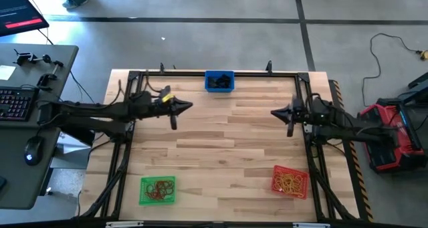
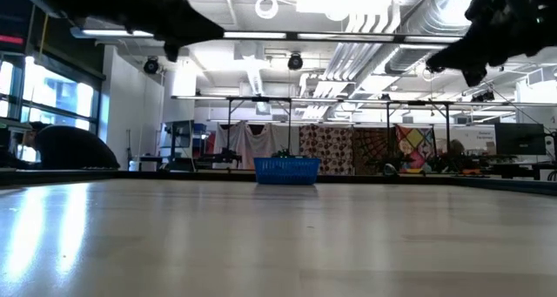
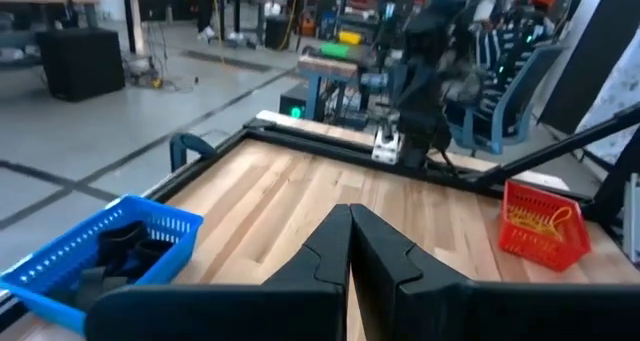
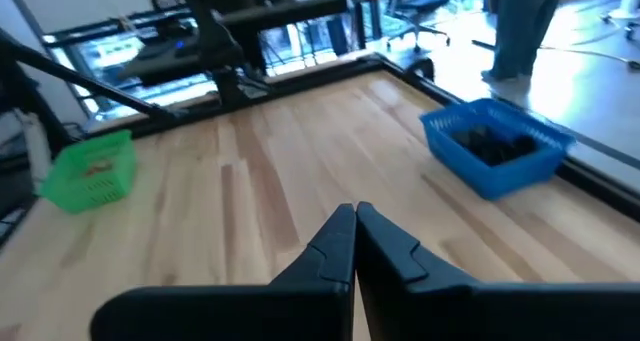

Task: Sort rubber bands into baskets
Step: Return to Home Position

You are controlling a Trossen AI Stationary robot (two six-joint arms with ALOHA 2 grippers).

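Note:
Three mesh baskets stand on the wooden table. The blue basket [image 1: 219,81] at the far edge holds black rubber bands [image 4: 492,141]. Reddish-brown rubber bands fill the green basket [image 1: 158,190] at the near left, and the red basket [image 1: 289,181] at the near right holds yellow ones [image 3: 535,221]. My left gripper [image 1: 190,107] hovers shut over the table's left side, pointing level toward the right. My right gripper [image 1: 274,112] hovers shut over the right side, pointing level toward the left. Neither holds anything.
A black frame [image 1: 200,73] runs around the table's edges. The wide middle of the tabletop [image 1: 227,148] lies bare between the baskets. A desk with a keyboard [image 1: 15,102] and mouse stands to the left, off the table.

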